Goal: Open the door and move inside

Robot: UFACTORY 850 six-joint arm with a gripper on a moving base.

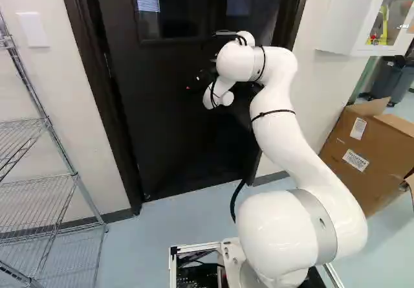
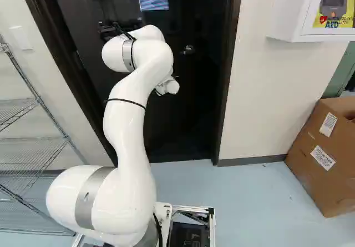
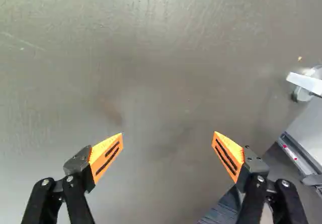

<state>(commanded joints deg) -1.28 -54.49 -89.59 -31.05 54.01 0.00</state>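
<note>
In the left base view, my gripper [image 1: 206, 76] is a dark shape at the wrist, hard to tell from the dark door [image 1: 174, 132] behind it. In the wrist view the gripper [image 3: 168, 136] stands open, its orange pads wide apart with nothing between them. The door's flat face [image 3: 151, 48] fills most of the area ahead of it. A silver lever handle [image 3: 304, 82] is off to one side, beyond one finger and touched by neither. The right base view shows this handle [image 2: 188, 50] right of the wrist. Whether the door is ajar, I cannot tell.
A dark door frame [image 2: 227, 75] borders the door. Wire shelving [image 1: 48, 178] stands left. To the right are a cardboard box [image 2: 327, 152] on the floor and a white wall cabinet [image 2: 288, 14]. Beyond one finger, the wrist view shows a metal strip [image 3: 294, 156].
</note>
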